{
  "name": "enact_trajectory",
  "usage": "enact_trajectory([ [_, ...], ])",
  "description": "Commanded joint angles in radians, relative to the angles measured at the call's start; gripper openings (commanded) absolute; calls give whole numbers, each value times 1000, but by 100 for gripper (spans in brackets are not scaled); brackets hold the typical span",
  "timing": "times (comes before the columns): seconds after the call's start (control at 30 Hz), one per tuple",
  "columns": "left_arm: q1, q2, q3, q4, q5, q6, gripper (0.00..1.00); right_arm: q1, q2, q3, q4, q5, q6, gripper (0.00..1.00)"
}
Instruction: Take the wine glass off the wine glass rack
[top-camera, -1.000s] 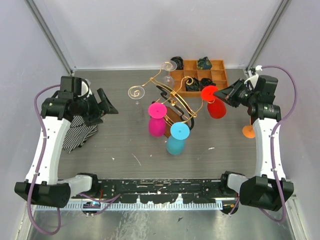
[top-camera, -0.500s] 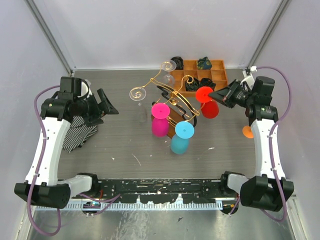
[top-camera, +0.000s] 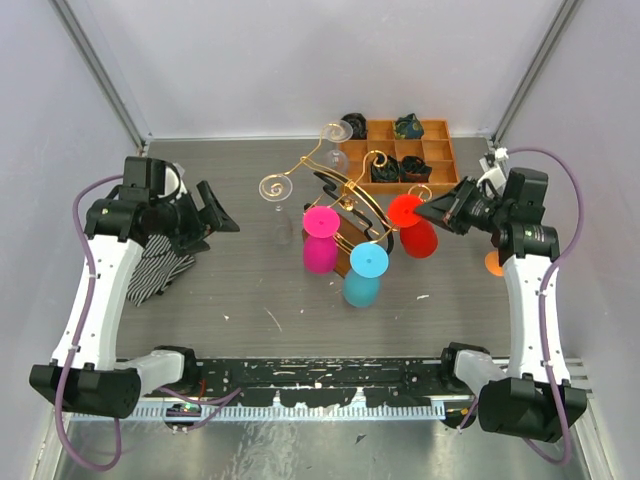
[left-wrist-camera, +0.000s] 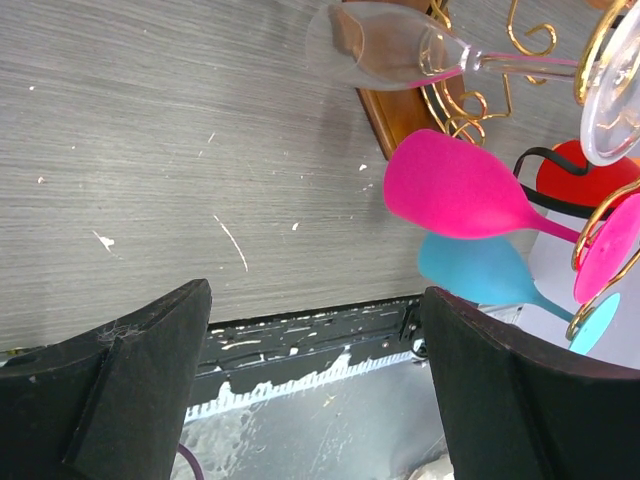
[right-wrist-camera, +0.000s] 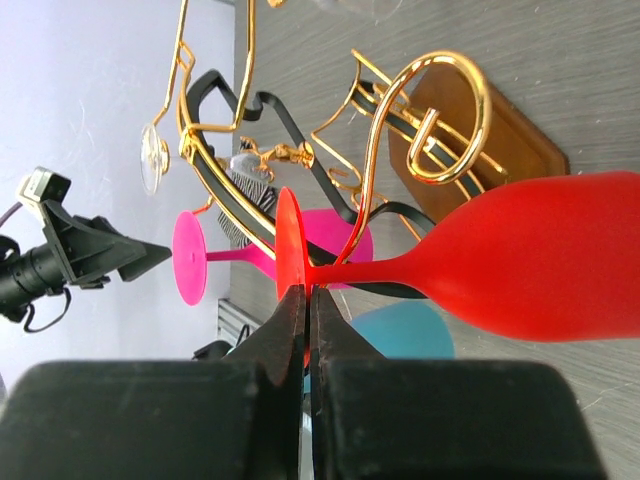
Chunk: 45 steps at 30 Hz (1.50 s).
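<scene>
Overhead, we count five glasses on the rack (right-wrist-camera: 520, 150): the red wine glass (top-camera: 418, 232), a pink glass (top-camera: 320, 250), a blue glass (top-camera: 360, 288), one clear glass (top-camera: 337, 135) at the far side and another clear glass (top-camera: 272, 187) on the left. There is one wooden tray (top-camera: 437, 152) just behind the rack, one striped cloth (top-camera: 155, 270) under the left arm, and one small orange thing (top-camera: 495, 263) by the right arm.

The right wrist view shows what the top view cannot. The right gripper (top-camera: 437, 207) is pinched tight on the thin foot of the red wine glass, whose stem lies against a gold scroll arm at the rack's right end. We cannot tell whether the stem is free of the wire.

The left wrist view shows the left gripper (left-wrist-camera: 315, 300) spread wide and holding nothing, well to the left of the rack, with the bench's (top-camera: 250, 290) near edge below it.

Bare bench lies in front of the rack and between it and the right arm. The tray crowds the far side.
</scene>
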Motion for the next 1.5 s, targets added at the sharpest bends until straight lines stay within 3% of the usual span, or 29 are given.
enact_trajectory([
  [0.0, 3, -17, -33, 36, 39, -11, 92, 58, -7, -22, 97, -49, 51, 1],
  [0.33, 3, -23, -32, 19, 20, 3, 92, 361, 52, -21, 255, 114, 169, 1],
  [0.73, 4, -32, 2, -18, -32, 26, 92, 456, 140, 48, 311, 167, 189, 1],
  [1.13, 10, -32, 4, -8, -23, 24, 94, 455, 86, 272, -213, 184, -36, 1],
  [1.47, 12, -32, 10, -8, -6, 34, 94, 443, 74, 457, -503, 553, -134, 1],
])
